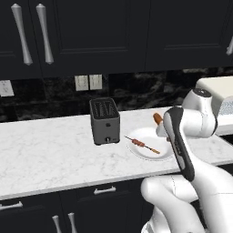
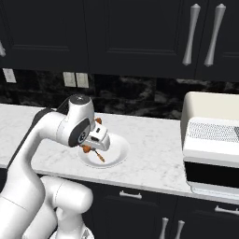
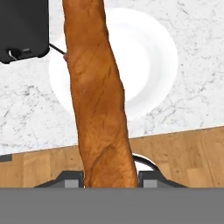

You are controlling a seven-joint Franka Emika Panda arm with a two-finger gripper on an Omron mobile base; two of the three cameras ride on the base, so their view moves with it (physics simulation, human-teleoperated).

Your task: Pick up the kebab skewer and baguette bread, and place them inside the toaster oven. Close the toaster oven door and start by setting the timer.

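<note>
The claw grips the long orange-brown baguette loaf, lifted above the round white plate near the marble surface's front edge; the thin meat skewer lies on the plate.

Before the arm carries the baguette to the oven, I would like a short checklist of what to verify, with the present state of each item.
1. Baguette held between the fingers: ok, the gripper is shut on the middle of it.
2. Baguette lifted off the plate: ok, the hand view shows it hanging above the plate.
3. Skewer undisturbed: ok, it lies on the plate.
4. Toaster out of the way: ok, it stands left of the plate.
5. Oven door open: cannot tell from this angle.
6. Counter path toward the oven free: ok.
</note>
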